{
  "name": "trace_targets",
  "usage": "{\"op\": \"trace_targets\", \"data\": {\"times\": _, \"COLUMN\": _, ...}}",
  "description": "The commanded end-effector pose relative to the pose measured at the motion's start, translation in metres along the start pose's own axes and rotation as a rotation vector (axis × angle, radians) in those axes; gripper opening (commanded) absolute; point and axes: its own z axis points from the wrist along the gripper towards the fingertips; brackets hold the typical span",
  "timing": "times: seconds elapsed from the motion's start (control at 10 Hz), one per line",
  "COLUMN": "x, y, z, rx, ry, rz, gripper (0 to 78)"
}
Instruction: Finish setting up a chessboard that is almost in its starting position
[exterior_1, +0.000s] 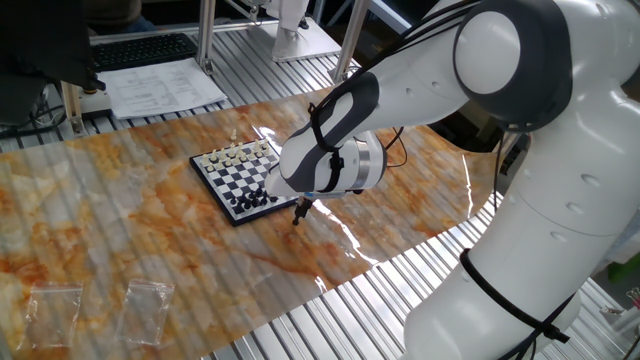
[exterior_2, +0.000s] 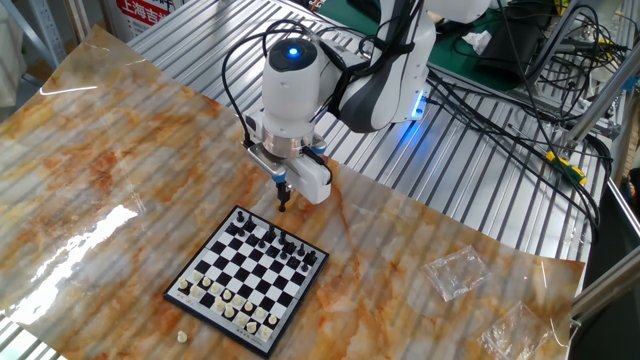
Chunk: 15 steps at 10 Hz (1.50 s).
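Item: chessboard (exterior_2: 247, 279), small square travel set, lying flat on the marbled orange-and-cream sheet that covers the tabletop (exterior_2: 110, 180), roughly mid-sheet and turned corner-on to both cameras. Surface: black-and-white checks inside a dark rim. Pieces: tiny cream pieces (exterior_2: 232, 303) grouped along one edge, black pieces (exterior_2: 272, 242) along the opposite edge, with the middle ranks mostly bare; individual piece types and any vacant home square are too small to make out. One small cream piece (exterior_2: 183, 338) lies on the sheet just off the board's cream-side corner, apparently the straggler that the task wants returned. Handling unit: gripper (exterior_2: 283, 202), pointing straight down just beyond the black-side edge of the board, tips close to the sheet and clear of the checks; the other angle places it (exterior_1: 299, 213) likewise beside the black row. The fingers look drawn close together, but whether they are clenched, or pinch a small dark piece, cannot be told. Judged reason for the placement: a vertical, narrow approach suits plucking or setting one tiny piece without toppling neighbours. Also present: two clear plastic bags (exterior_1: 96, 309) near the sheet's edge, well apart from the board, probably packaging for the set.
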Motion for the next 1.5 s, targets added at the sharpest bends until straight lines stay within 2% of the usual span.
{"op": "trace_targets", "data": {"times": 0.1, "x": -0.0008, "y": 0.0, "z": -0.0007, "rx": 0.0, "ry": -0.003, "rz": 0.0, "gripper": 77.5}}
{"op": "trace_targets", "data": {"times": 1.3, "x": -0.0008, "y": 0.0, "z": -0.0007, "rx": 0.0, "ry": -0.003, "rz": 0.0, "gripper": 77.5}}
{"op": "trace_targets", "data": {"times": 1.5, "x": -0.0006, "y": -0.0003, "z": 0.0052, "rx": 0.001, "ry": -0.007, "rz": 0.011, "gripper": 77.5}}
